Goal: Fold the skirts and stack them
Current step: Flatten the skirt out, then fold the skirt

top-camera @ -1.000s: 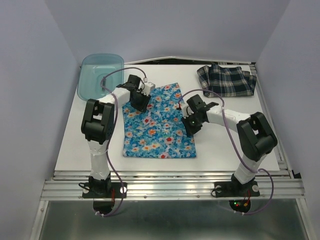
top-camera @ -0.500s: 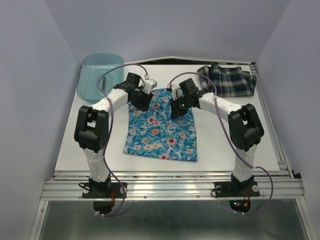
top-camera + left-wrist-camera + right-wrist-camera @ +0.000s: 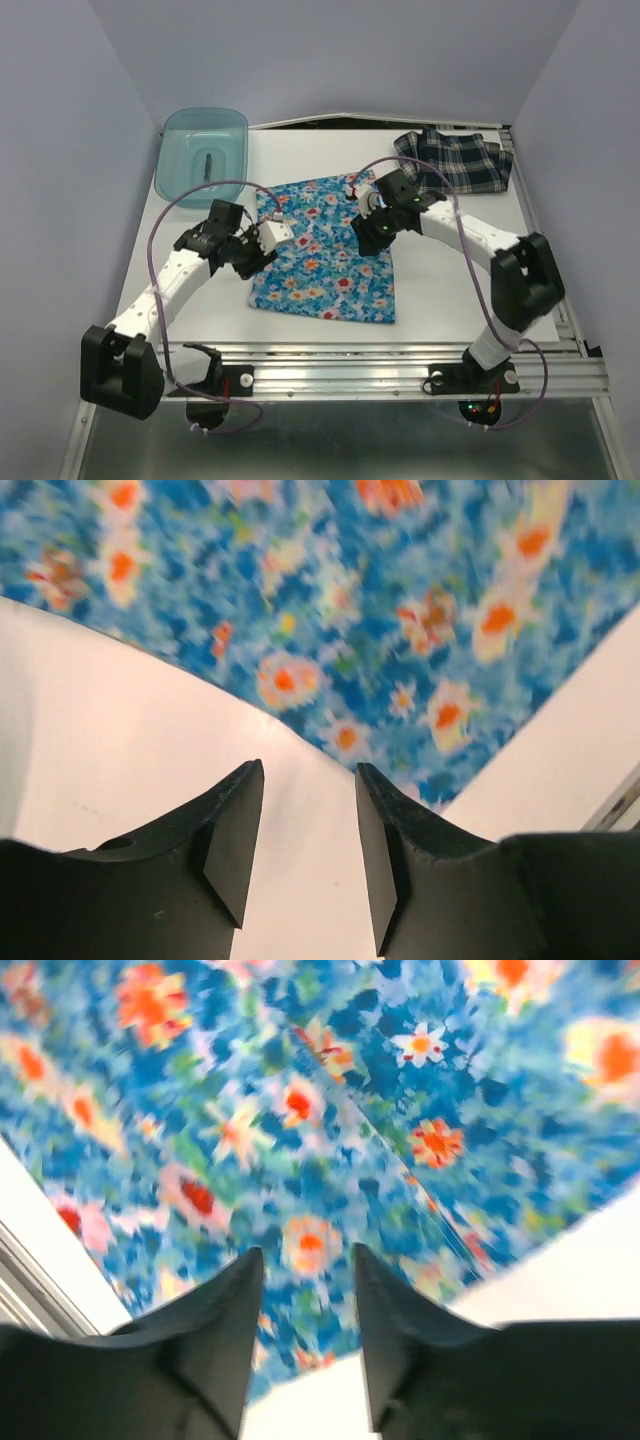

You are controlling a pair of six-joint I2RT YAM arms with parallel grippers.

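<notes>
The bright blue flowered skirt (image 3: 325, 255) lies flat in the middle of the table, folded into a rough rectangle. It fills the upper part of the left wrist view (image 3: 330, 610) and most of the right wrist view (image 3: 330, 1120). The navy-and-white plaid skirt (image 3: 455, 160) lies at the back right. My left gripper (image 3: 262, 252) is open and empty over the bare table just off the flowered skirt's left edge. My right gripper (image 3: 368, 240) is open and empty over the skirt's right edge.
A translucent teal bin (image 3: 178, 170) stands at the back left with a small dark object (image 3: 208, 163) inside. The white table top (image 3: 450, 290) ends in a metal rail along the near edge.
The left arm has swung toward the near edge and to the left, off the flowered skirt's top edge to its left side. The right gripper has risen over the skirt's right edge.
</notes>
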